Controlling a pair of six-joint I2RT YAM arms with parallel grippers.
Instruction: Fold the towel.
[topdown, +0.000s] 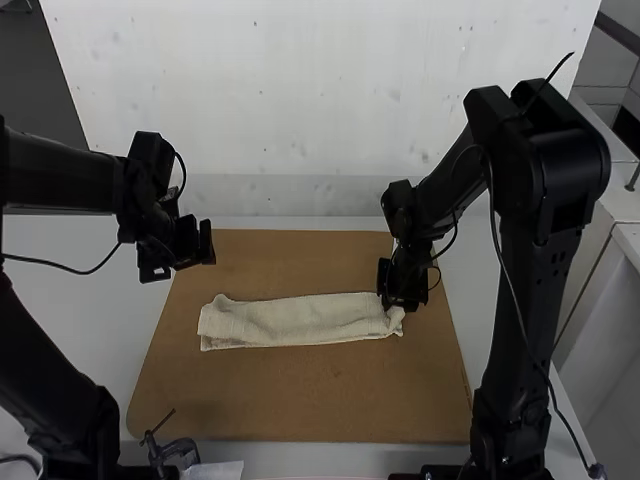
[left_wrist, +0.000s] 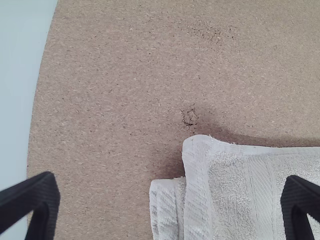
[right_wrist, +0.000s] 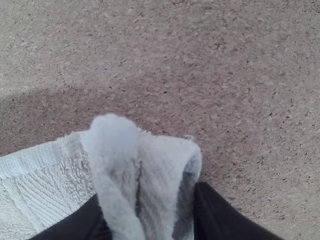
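Observation:
The cream towel (topdown: 300, 320) lies as a long, narrow folded strip across the brown board. At its right end is my right gripper (topdown: 395, 300); in the right wrist view this gripper (right_wrist: 147, 215) is shut on the towel's end (right_wrist: 150, 175), which bunches up between its fingers. My left gripper (topdown: 205, 245) hangs above the board, behind the towel's left end. From the left wrist, the same gripper (left_wrist: 170, 200) stands open with its fingers wide apart, and the towel's layered end (left_wrist: 230, 195) shows between and beyond them, not held.
The brown board (topdown: 300, 400) lies on a white table (topdown: 60, 310), with a pale wall behind it. A small dark clamp-like item (topdown: 175, 452) and a pale flat piece (topdown: 215, 470) are at the near edge, left of the middle.

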